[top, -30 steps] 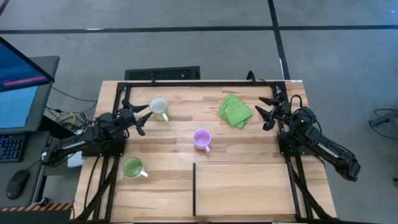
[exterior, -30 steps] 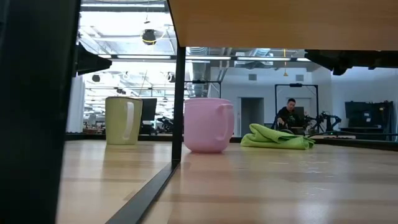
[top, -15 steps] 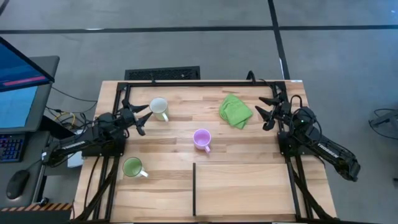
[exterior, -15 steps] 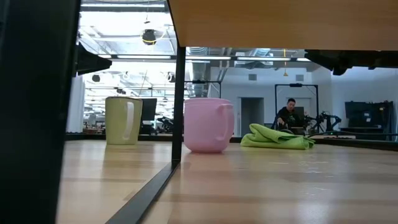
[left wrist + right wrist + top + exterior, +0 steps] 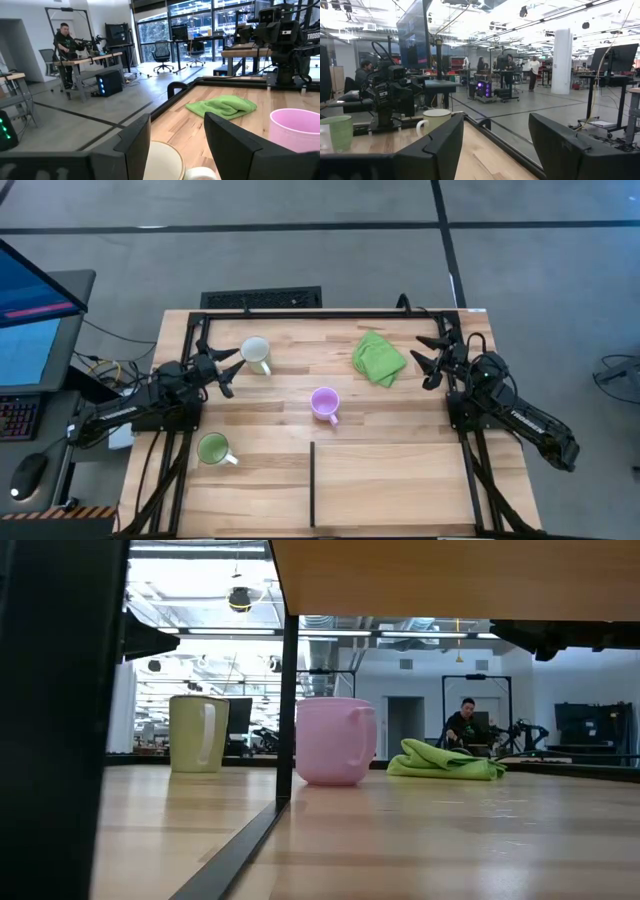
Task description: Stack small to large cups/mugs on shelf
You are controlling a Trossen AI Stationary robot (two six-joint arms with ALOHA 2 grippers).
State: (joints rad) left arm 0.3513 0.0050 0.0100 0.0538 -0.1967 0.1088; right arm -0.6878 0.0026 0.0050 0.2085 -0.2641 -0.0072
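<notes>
A white mug point(image 5: 256, 353) stands upright at the table's far left; it also shows in the left wrist view point(image 5: 162, 161) and in the low view point(image 5: 198, 734). A light purple mug point(image 5: 324, 403) stands mid-table point(image 5: 334, 740). A green mug point(image 5: 213, 448) stands near the left edge. The shelf point(image 5: 390, 485) is the near right section behind a thin black strip point(image 5: 312, 483). My left gripper point(image 5: 230, 370) is open, just left of the white mug, touching nothing. My right gripper point(image 5: 429, 360) is open at the far right, beside the green cloth.
A green cloth point(image 5: 378, 358) lies crumpled at the far right of the table. A black frame rail point(image 5: 330, 314) runs along the far edge. People show at desks in the room beyond the table.
</notes>
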